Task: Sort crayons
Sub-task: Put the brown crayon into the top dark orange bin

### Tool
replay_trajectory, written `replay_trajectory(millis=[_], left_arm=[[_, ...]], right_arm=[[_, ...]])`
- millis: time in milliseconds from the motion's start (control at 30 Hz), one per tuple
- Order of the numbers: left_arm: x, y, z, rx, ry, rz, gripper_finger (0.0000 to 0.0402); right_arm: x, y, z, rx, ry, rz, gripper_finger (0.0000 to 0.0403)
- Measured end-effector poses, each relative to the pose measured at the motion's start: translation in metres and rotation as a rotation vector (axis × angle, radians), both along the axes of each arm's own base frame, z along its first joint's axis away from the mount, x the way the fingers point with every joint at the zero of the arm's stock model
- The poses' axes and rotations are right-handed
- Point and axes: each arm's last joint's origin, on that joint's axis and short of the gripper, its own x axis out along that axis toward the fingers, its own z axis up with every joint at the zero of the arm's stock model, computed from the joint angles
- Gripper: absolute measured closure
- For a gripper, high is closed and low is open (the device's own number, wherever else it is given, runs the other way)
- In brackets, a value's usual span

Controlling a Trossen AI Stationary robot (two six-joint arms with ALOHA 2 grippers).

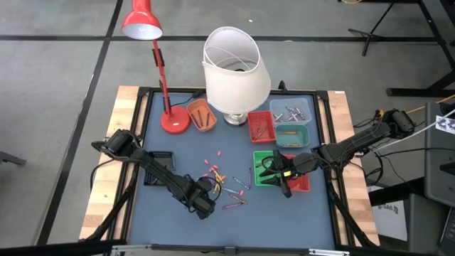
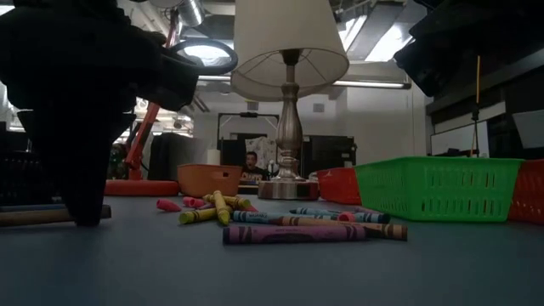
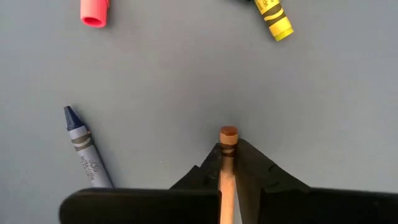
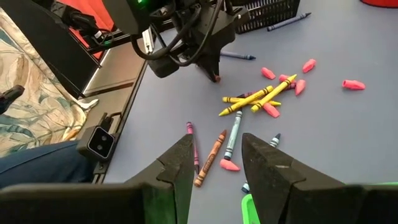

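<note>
Left gripper clamped on an orange crayon, lower centre of the table.

The orange crayon (image 3: 227, 163) sits pinched in the left gripper (image 1: 202, 204), beside the scattered crayons (image 1: 226, 183). Pink erasers lie near them. The right gripper (image 4: 216, 163) hangs open over the green tray (image 1: 264, 178).

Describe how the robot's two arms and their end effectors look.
Both arms are dark, jointed and slim, with black cables looped along them. The left end effector has two black wedge-shaped fingers. The right end effector has matching black tapered fingers; yellow marks show near its wrist in the high view.
</note>
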Motion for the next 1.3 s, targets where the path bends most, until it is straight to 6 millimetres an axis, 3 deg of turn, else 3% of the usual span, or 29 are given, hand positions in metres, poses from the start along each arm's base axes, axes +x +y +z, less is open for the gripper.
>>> replay_trajectory(millis=[300, 600, 867, 1300], left_arm=[[0.003, 0.007, 0.009, -0.025, -0.016, 0.009, 0.0398], [0.027, 0.029, 0.038, -0.068, -0.218, -0.057, 0.0399], [0.071, 0.076, 0.057, -0.024, -0.534, -0.167, 0.0398], [0.109, 0.164, 0.088, 0.407, -0.89, -0.154, 0.0399]], right_arm=[[-0.005, 0.001, 0.008, 0.051, -0.02, 0.095, 0.0272], [-0.008, 0.0, 0.014, 0.062, -0.048, 0.097, 0.0272], [-0.006, 0.001, 0.02, 0.091, -0.106, 0.101, 0.0272], [-0.003, 0.002, 0.037, 0.172, -0.268, 0.102, 0.0272]])
